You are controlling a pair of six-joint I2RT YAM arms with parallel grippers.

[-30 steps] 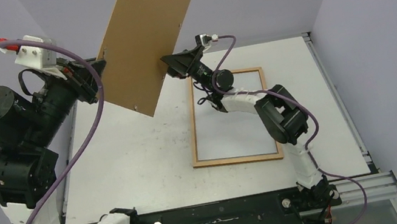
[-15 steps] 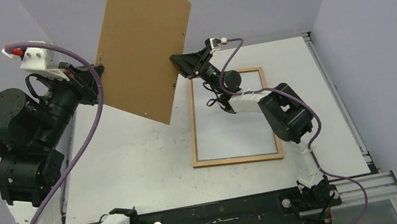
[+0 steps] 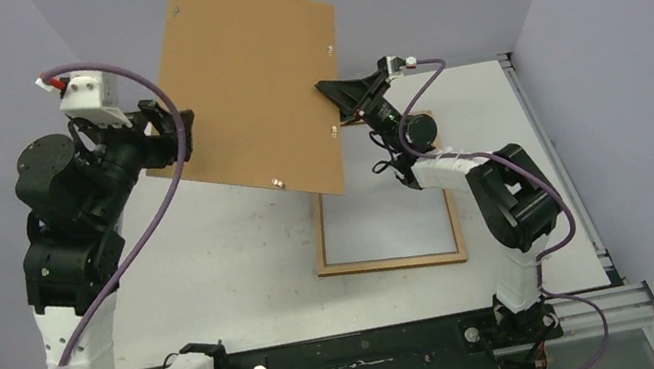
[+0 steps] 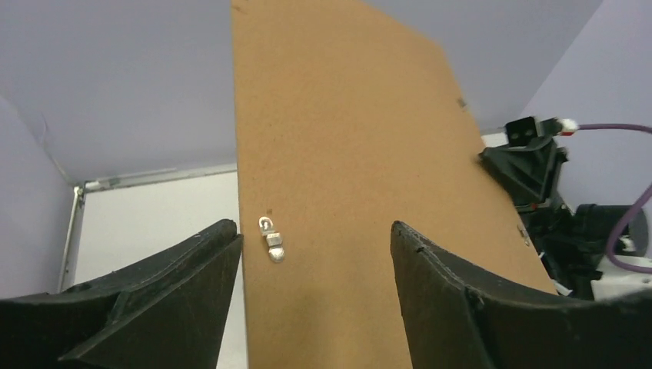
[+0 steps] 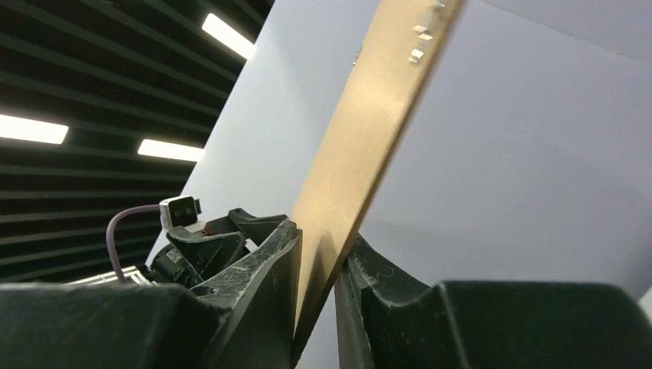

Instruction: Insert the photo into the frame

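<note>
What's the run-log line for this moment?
board: aloft | left claw: open, by board | right claw: shut on board edge | frame: flat on table | photo: not visible

- Bright, even from overhead; only faint shadows on the table (image 3: 215,265).
- Glowing strip lights (image 5: 231,34) in right wrist view.
- Soft-focused close up along the board (image 5: 361,154).

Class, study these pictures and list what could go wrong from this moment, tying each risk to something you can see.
1. The right tool pinches the brown board by one edge only, while the left tool stands open around it. The big sheet may swing or slip free.
2. The board hangs tilted above the frame on the table. A drop could knock the frame askew.
</note>
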